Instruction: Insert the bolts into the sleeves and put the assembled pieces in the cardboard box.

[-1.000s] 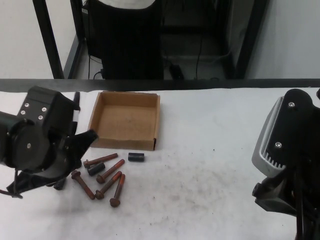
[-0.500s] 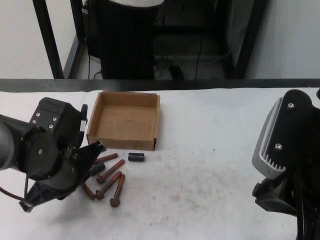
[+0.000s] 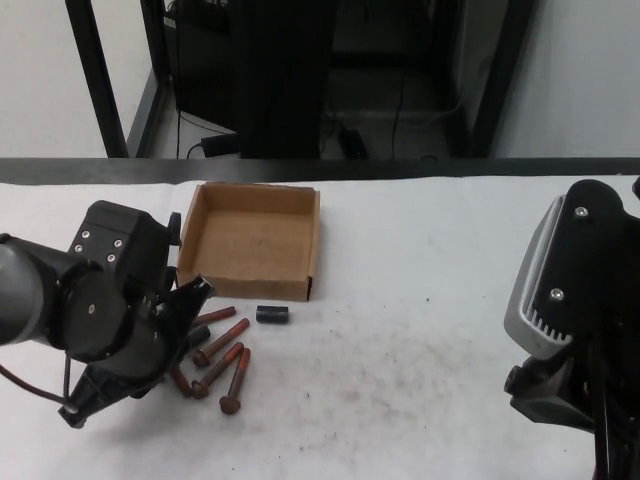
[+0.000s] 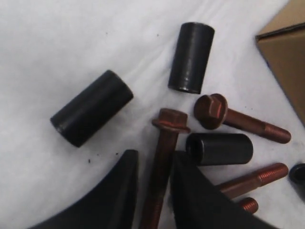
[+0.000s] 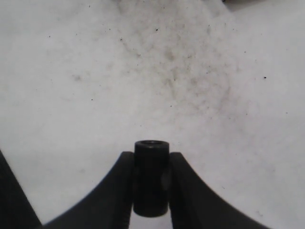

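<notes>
In the left wrist view my left gripper (image 4: 153,154) is down on the white table, its fingers open around the shank of a rusty bolt (image 4: 169,120) that lies flat. Around it lie three black sleeves (image 4: 93,114) (image 4: 191,57) (image 4: 219,149) and more bolts (image 4: 240,123). In the high view the left arm (image 3: 105,310) covers the left part of the bolt pile (image 3: 222,345). One sleeve (image 3: 272,314) lies in front of the cardboard box (image 3: 245,284). My right gripper (image 5: 151,155) is shut on a black sleeve (image 5: 151,179), holding it on end above bare table.
The box stands open with nothing inside, at the back left of the table; its corner (image 4: 286,57) is close to my left gripper. The right arm (image 3: 575,330) hangs at the front right. A wide stretch of stained white table (image 3: 420,350) lies between the arms.
The left arm has moved right and down onto the bolt pile, covering its left bolts and a sleeve. The right arm has kept still.
</notes>
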